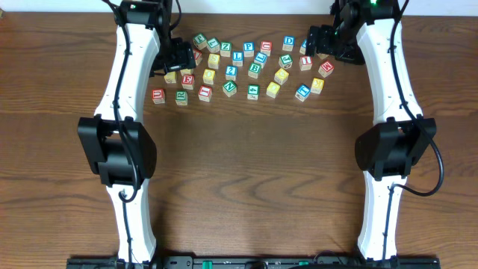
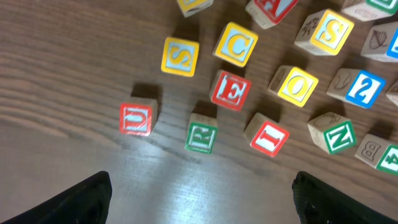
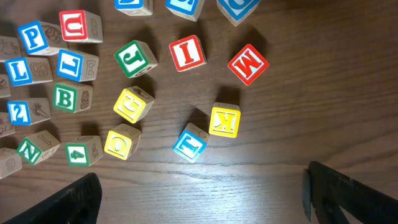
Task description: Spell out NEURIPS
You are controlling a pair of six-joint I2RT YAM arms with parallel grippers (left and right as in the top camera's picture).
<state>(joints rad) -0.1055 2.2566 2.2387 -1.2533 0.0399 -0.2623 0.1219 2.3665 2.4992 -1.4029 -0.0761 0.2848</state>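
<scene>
Two tools are hanging released, jaws wide, gripping nothing. Left tool (image 2: 205, 202) is hovering just short of U cube (image 2: 136, 118), R cube (image 2: 201, 137) and I cube (image 2: 268, 137), with E cube (image 2: 231, 91) and N cube (image 2: 337, 136) close by. Right tool (image 3: 205, 199) is hovering over other letters, P cube (image 3: 31, 37) off to its side. All are lying scattered along the far edge of the desk (image 1: 239, 172).

I'm seeing pale, matt wooden cubes (image 2: 232, 91) wearing glossy coloured letter faces; the dark grained table (image 2: 62, 74) is reflecting light.
</scene>
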